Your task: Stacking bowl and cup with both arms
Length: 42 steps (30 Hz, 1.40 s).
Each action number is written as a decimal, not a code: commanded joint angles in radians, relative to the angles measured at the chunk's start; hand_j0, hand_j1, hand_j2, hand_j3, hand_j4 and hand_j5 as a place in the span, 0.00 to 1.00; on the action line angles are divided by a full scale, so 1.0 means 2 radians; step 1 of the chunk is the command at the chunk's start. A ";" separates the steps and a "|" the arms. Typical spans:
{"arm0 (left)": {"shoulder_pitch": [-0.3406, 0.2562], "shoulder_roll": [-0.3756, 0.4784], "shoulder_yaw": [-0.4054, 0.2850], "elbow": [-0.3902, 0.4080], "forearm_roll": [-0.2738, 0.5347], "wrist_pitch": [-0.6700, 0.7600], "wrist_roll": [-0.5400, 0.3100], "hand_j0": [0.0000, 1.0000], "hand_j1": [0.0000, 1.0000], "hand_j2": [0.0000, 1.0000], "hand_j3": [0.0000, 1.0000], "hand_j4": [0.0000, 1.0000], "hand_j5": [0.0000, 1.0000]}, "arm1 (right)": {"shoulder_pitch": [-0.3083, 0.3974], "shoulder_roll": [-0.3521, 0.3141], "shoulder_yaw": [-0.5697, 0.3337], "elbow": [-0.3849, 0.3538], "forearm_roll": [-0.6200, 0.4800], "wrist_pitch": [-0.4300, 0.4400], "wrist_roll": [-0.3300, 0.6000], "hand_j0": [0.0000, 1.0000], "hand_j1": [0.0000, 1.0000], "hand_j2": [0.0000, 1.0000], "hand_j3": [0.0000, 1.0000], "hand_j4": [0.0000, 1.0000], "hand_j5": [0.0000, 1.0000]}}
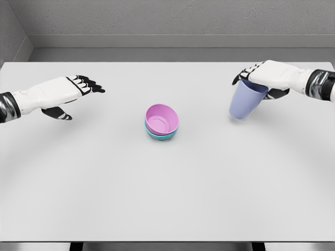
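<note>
Already the pink bowl [162,120] sits nested in the teal bowl [160,135]; the right hand [272,76] has its fingers closed round the cup [247,99], not yet stacked, while the left hand [63,93] is spread and holds nothing.

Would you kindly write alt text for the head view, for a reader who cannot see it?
The right hand holds a lavender cup tilted above a white table. At the centre, a pink bowl sits nested in a teal bowl. The left hand hovers open at left.
</note>
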<state>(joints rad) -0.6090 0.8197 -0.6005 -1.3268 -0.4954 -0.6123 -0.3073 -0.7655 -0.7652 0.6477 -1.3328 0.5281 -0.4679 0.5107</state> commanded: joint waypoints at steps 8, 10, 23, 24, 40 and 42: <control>0.000 0.000 0.000 0.000 0.003 0.001 0.000 1.00 1.00 1.00 1.00 1.00 1.00 | -0.001 0.000 -0.010 -0.002 -0.004 -0.001 -0.001 0.67 0.67 0.67 0.67 0.67 0.67; 0.000 0.000 0.000 0.000 0.003 0.001 0.000 1.00 1.00 1.00 1.00 1.00 1.00 | -0.001 0.000 -0.010 -0.019 -0.005 0.001 -0.001 0.67 0.67 0.67 0.67 0.67 0.67; 0.000 0.000 0.000 -0.001 0.003 0.001 0.000 1.00 1.00 1.00 1.00 1.00 1.00 | 0.000 0.000 -0.020 -0.062 -0.006 0.000 -0.001 0.67 0.67 0.67 0.67 0.67 0.67; 0.000 0.000 0.000 -0.001 0.003 0.001 0.000 1.00 1.00 1.00 1.00 1.00 1.00 | 0.000 0.000 -0.020 -0.066 -0.006 0.001 -0.001 0.67 0.67 0.67 0.67 0.67 0.67; 0.000 0.000 0.000 -0.001 0.003 0.001 0.000 1.00 1.00 1.00 1.00 1.00 1.00 | -0.003 0.012 -0.021 -0.111 -0.005 0.005 -0.001 0.67 0.67 0.67 0.67 0.67 0.67; 0.000 0.000 0.000 -0.001 0.003 0.001 0.000 1.00 1.00 1.00 1.00 1.00 1.00 | -0.004 0.012 -0.021 -0.121 -0.005 0.006 -0.001 0.67 0.67 0.67 0.67 0.67 0.67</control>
<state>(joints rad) -0.6090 0.8197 -0.6006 -1.3283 -0.4954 -0.6123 -0.3073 -0.7731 -0.7422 0.6071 -1.5589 0.5186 -0.4573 0.5089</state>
